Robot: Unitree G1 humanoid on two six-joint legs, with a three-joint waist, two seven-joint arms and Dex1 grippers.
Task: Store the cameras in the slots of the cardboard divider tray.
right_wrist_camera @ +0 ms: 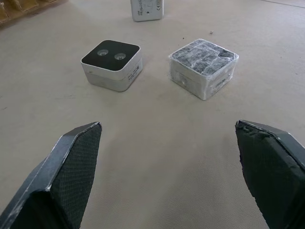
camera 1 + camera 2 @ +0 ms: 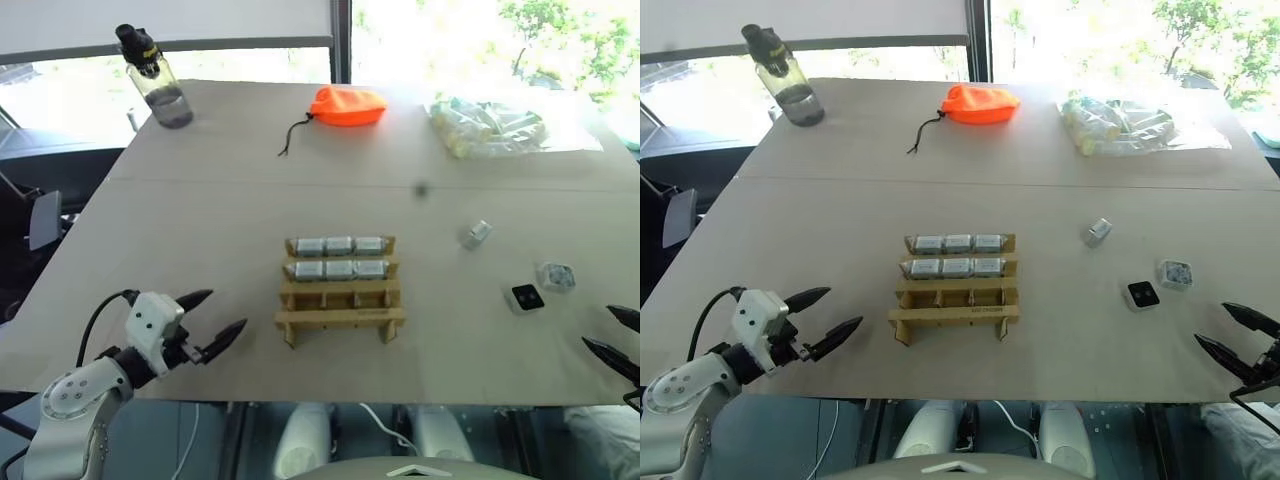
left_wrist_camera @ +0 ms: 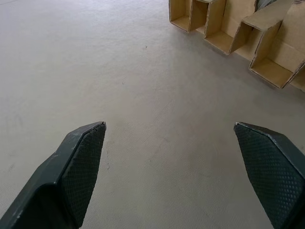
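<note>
Six cameras (image 2: 957, 254) already fill the back two rows of the cardboard divider tray (image 2: 953, 318) sitting mid-table, so only the front row is empty, and three loose ones are still out on the table to its right: a dark-faced one (image 1: 112, 64), one with a mottled top (image 1: 203, 67) just beside it, and a third (image 2: 1099, 231) farther back. The right gripper (image 2: 1238, 341) hangs near that pair with jaws wide and nothing in them, and the left gripper (image 2: 824, 318) is equally spread and empty off the tray's left side. Probably smartest for the right one to go for the dark-faced camera first, coming in square on its flat sides so it doesn't knock the neighbour, then carrying it over level to a front slot.
</note>
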